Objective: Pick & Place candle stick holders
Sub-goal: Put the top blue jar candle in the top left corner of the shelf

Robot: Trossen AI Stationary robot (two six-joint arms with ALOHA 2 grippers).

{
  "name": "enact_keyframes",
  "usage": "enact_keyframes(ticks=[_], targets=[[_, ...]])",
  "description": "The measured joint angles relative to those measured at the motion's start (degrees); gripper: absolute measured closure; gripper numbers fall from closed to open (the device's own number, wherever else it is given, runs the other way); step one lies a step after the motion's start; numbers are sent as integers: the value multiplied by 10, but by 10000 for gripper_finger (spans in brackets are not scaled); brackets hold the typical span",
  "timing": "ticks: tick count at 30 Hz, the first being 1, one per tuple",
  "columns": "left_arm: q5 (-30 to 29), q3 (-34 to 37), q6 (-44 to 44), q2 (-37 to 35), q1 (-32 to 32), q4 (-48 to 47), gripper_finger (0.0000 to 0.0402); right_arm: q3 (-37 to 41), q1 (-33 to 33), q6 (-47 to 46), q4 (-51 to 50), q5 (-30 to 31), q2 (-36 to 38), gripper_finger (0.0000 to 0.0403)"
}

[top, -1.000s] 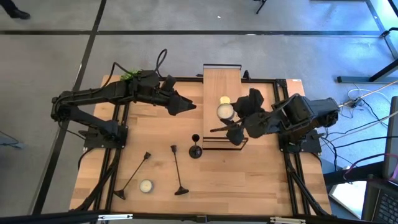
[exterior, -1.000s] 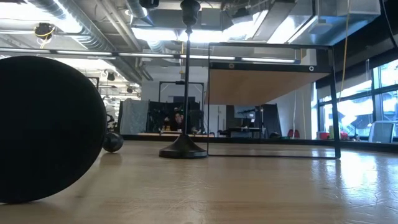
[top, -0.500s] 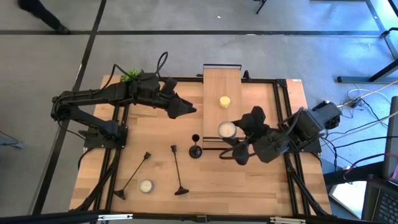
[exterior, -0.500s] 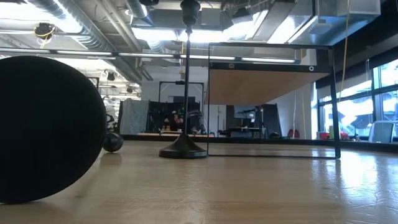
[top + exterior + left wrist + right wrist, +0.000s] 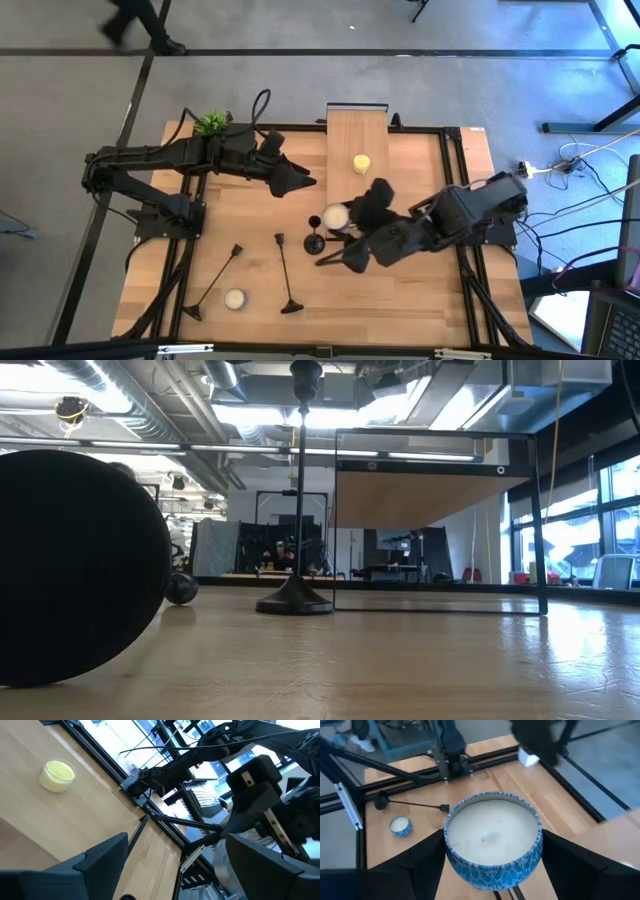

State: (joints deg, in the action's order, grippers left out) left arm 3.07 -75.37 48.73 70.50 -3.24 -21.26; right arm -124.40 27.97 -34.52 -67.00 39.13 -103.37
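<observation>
upright holder left of shelf; two holders lying near small candle

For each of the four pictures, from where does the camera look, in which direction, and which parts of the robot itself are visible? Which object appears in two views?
High view: above the table, facing straight down; shows both arms, left gripper and right gripper.
Low view: at table-top height, facing level across; shows the standing candle stick holder, no arm.
Left wrist view: on the left wrist, facing the yellow candle on the shelf; own dark fingers show.
Right wrist view: on the right wrist; own fingers hold the blue-tinned candle.
Shared: the blue-tinned candle also shows in the high view.
</observation>
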Motion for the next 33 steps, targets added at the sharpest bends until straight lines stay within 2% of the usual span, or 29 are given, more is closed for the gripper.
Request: enact_keyframes(ticks=[10, 13, 20, 33], targets=[[16, 0, -12, -42, 2, -12, 70, 0, -49, 114, 78, -59, -5, 112], [-13, 1, -22, -71, 2, -15, 70, 7, -65, 129, 100, -88, -7, 112], [-88, 1, -29, -128, 1, -30, 70, 91, -96, 155, 229, -171, -10, 112], [-116, 0, -21, -139, 1, -92, 70, 167, -163, 185, 269, -192, -10, 112]])
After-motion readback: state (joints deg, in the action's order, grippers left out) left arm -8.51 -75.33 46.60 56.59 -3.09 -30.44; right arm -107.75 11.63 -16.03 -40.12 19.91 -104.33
